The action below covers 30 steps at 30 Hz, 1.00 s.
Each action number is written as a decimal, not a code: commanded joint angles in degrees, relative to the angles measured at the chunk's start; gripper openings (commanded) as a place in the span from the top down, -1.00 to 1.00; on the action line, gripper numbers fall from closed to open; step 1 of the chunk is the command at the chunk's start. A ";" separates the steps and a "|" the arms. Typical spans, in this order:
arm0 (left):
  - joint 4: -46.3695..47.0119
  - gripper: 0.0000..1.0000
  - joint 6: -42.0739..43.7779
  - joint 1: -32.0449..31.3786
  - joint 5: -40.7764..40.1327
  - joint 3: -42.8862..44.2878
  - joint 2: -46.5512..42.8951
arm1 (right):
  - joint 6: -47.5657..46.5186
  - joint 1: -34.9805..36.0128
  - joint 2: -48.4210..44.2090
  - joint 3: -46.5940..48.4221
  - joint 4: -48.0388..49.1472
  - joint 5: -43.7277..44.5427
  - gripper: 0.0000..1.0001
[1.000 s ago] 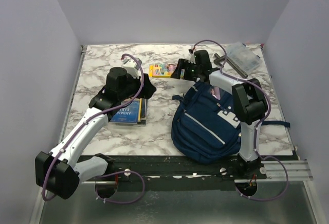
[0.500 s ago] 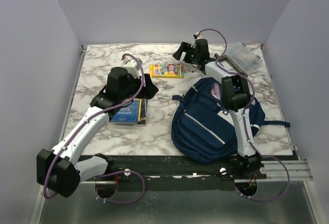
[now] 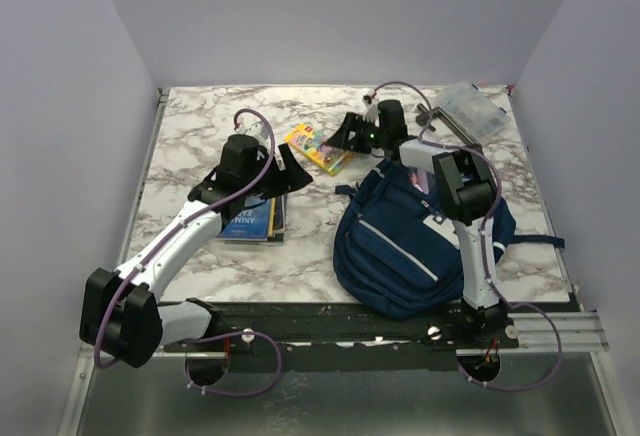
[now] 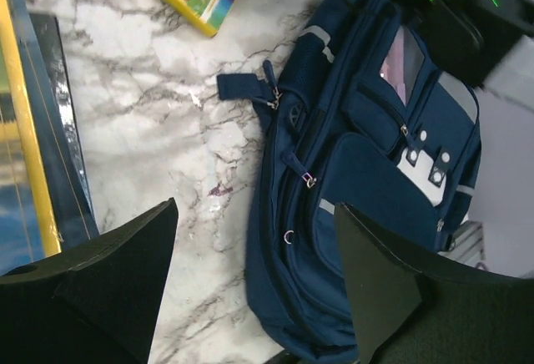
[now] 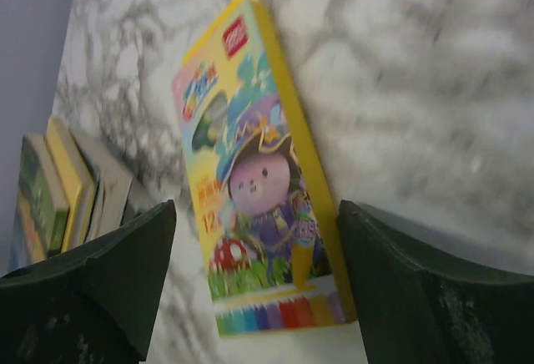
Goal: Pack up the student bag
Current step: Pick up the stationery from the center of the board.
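The navy student bag (image 3: pixel 415 241) lies flat at the front right of the marble table, grey-striped pocket panel up; it also shows in the left wrist view (image 4: pixel 367 155). A yellow crayon box (image 3: pixel 318 148) lies slanted behind the bag's top. My right gripper (image 3: pixel 345 136) is open, low over the box's right end. In the right wrist view the box (image 5: pixel 250 197) lies between the two fingers (image 5: pixel 100 272); the gripper (image 5: pixel 254 289) holds nothing. My left gripper (image 3: pixel 285 168) is open and empty above the table between the books and the bag (image 4: pixel 254 289).
A stack of books (image 3: pixel 250 218) lies under the left arm and shows in both wrist views (image 4: pixel 33 130) (image 5: pixel 58 189). A clear plastic case (image 3: pixel 470 108) sits at the back right corner. The bag's strap (image 3: pixel 540 242) reaches toward the right edge.
My right gripper came back from the far edge down over the crayon box, and the box has turned slanted and slid slightly nearer. My left gripper shifted slightly right.
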 commanded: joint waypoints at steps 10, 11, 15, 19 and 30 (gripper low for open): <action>-6.60 -0.52 -15.47 -0.67 -9.02 13.55 21.78 | 6.94 3.78 -26.62 -32.16 -0.37 7.98 -0.68; -7.71 -0.52 -14.57 -1.11 -10.75 15.73 24.04 | 7.27 3.78 -26.10 -31.08 -0.90 8.93 -0.68; -13.84 -0.52 -11.92 -3.13 -18.76 26.25 33.27 | 7.56 3.78 -23.84 -26.82 -4.42 12.90 -0.64; -18.82 -0.53 -13.55 -4.50 -25.27 32.35 39.19 | 7.84 3.78 -21.36 -25.31 -4.75 11.25 -0.41; -18.94 -0.61 -21.40 -4.00 -19.61 35.74 46.58 | 8.85 3.84 -20.02 -28.88 -1.42 8.95 -0.14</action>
